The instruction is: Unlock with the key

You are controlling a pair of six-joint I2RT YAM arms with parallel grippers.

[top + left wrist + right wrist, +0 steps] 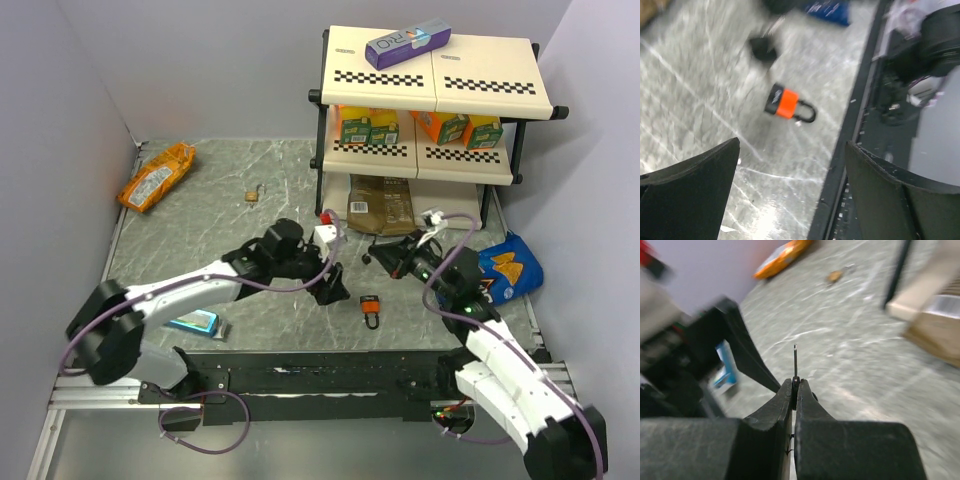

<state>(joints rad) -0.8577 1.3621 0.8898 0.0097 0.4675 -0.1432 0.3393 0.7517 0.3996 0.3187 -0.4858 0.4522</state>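
Near the middle of the grey marbled table (200, 230), the left gripper (333, 285) hangs with its jaws spread wide and nothing between them. From its own wrist camera the two black fingers (695, 195) frame bare tabletop, and the orange-red padlock (787, 105) lies flat just beyond them, its black shackle pointing toward the near edge. Just to the right, the right gripper (385, 257) is pinched tight on the key (795, 360). A thin silvery blade pokes straight out past the closed fingertips. Its black head seems to be buried inside the grip, though that view is too blurred for me to be sure. The orange-red padlock sits on the near side of both grippers, roughly between them and touching neither. Farther back and to the left a small brass padlock (254, 196) lies on its own, and an orange snack bag (157, 176) rests by the left wall. At the far right stands a shelf rack (430, 75) with a purple box (407, 45) on its top, and a blue bag (510, 268) lies to the right of the right arm.
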